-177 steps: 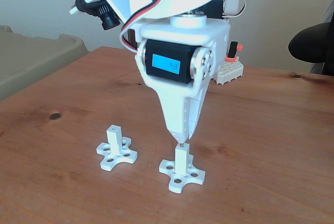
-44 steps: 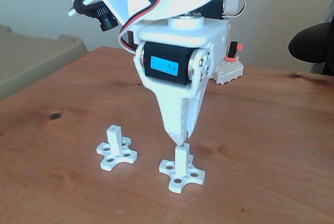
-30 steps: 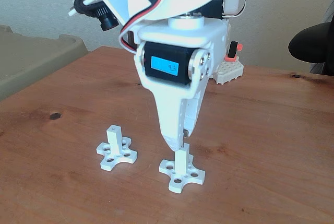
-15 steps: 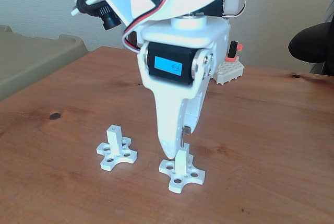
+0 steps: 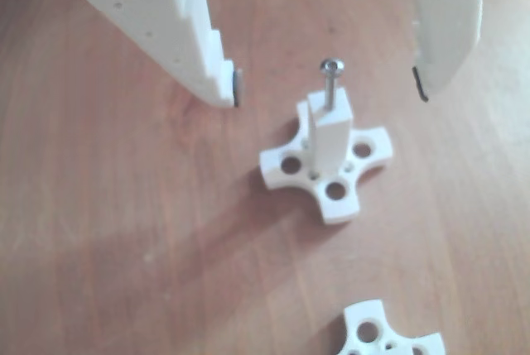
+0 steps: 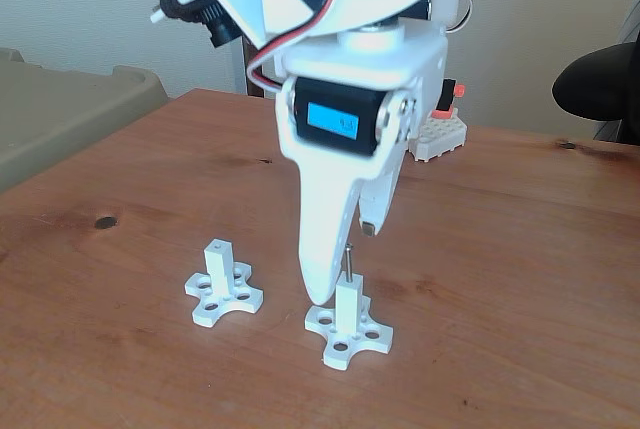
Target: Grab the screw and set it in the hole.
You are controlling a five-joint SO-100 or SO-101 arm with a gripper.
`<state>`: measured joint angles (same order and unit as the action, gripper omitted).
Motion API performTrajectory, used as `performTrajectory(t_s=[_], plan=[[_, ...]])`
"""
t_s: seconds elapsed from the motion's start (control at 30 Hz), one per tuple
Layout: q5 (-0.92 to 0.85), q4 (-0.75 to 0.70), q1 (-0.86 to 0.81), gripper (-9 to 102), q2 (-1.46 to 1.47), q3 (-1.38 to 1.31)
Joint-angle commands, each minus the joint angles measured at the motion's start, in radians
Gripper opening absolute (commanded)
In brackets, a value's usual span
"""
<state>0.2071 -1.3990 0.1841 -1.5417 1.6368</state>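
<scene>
Atop post (image 6: 347, 301): screw (image 5: 332, 83) upright in hole; end effector (image 5: 329, 88) spread, clear.

Wooden table (image 6: 520, 279) under two white cross-based posts (image 6: 222, 284), brick block (image 6: 438, 136).

Thin silvery metal screw (image 5: 332, 82) with a faintly glossy round head; matt white plastic square post on its cross-shaped base (image 5: 331, 160); matt white plastic gripper (image 5: 329, 88), fingertip pads dark, perhaps rubber; reddish-brown wooden table (image 6: 520, 279), smooth, visibly grained.
</scene>
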Motion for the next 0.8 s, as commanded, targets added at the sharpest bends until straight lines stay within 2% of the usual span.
performTrajectory(t_s=[0.0, 0.27, 0.5, 0.63, 0.77], plan=[[-0.008, -0.017, -0.023, 30, -0.169, -0.034], [-0.048, -0.034, -0.069, 30, -0.328, 0.052], [-0.089, -0.006, -0.137, 29, -0.515, 0.238], [-0.118, 0.02, -0.155, 20, -0.617, 0.347], [-0.143, 0.028, -0.158, 4, -0.689, 0.423]])
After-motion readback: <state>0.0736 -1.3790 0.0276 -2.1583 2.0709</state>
